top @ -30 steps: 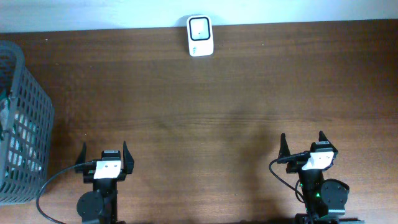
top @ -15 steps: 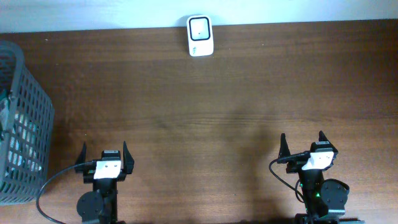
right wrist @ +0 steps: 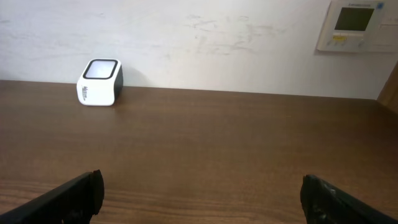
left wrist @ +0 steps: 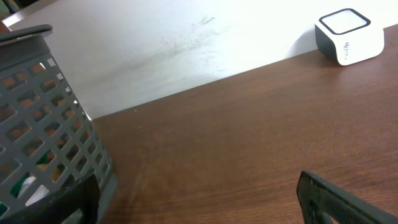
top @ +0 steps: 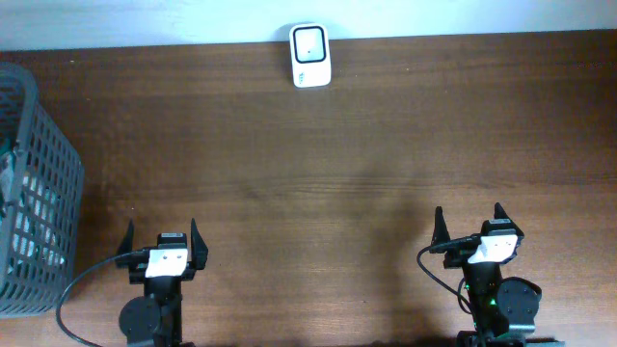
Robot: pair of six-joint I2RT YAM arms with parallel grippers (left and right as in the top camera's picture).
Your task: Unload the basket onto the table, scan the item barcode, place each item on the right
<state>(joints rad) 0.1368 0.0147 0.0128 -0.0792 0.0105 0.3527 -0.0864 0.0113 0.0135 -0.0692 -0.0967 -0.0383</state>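
A white barcode scanner [top: 310, 55] with a dark window on top stands at the table's far edge, also seen in the left wrist view [left wrist: 348, 36] and the right wrist view [right wrist: 99, 82]. White and green items [top: 34, 207] show only through the mesh of a grey basket [top: 69, 173] at the left; no barcode is visible. My left gripper [top: 162, 231] is open over bare wood at the near left, with the basket [left wrist: 43, 118] beside its left finger. At the near right my right gripper [top: 469, 214] is also open, with nothing between its fingers.
The brown wooden table [top: 318, 183] runs to a white wall at the back. A wall control panel [right wrist: 356, 25] hangs at the upper right of the right wrist view. The basket takes up the table's left edge.
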